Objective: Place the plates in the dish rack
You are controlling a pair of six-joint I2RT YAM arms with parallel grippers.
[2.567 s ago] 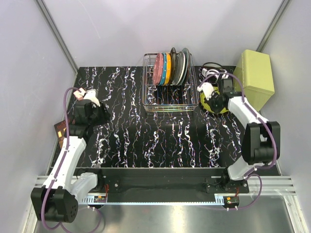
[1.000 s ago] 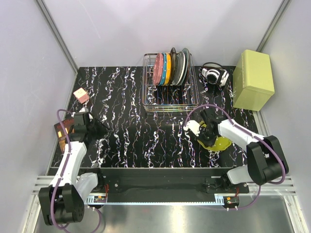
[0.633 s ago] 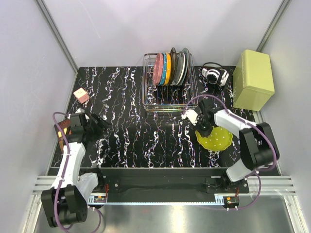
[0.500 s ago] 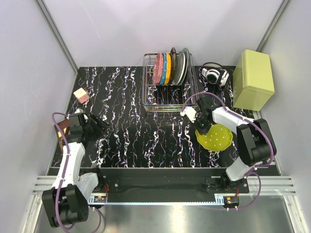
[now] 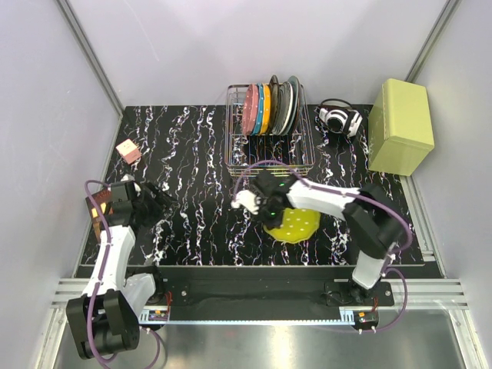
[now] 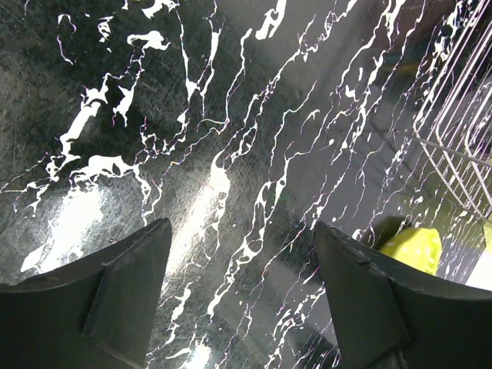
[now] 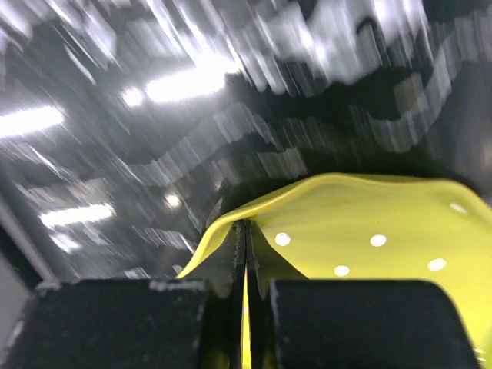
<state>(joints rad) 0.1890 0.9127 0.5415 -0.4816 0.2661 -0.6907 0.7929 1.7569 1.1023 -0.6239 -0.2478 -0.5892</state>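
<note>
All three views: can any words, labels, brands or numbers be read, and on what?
None readable. The yellow-green box and pink block show blank faces; the brown item at far left bears an orange mark too small to read.

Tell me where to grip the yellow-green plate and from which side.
Grip the yellow-green plate by its thin scalloped rim, one finger on each face: it is a flat disc with nothing else to pinch. The right tool is shut on the rim's left edge, so a second hold would probably best come at the free right or near edge.
</note>
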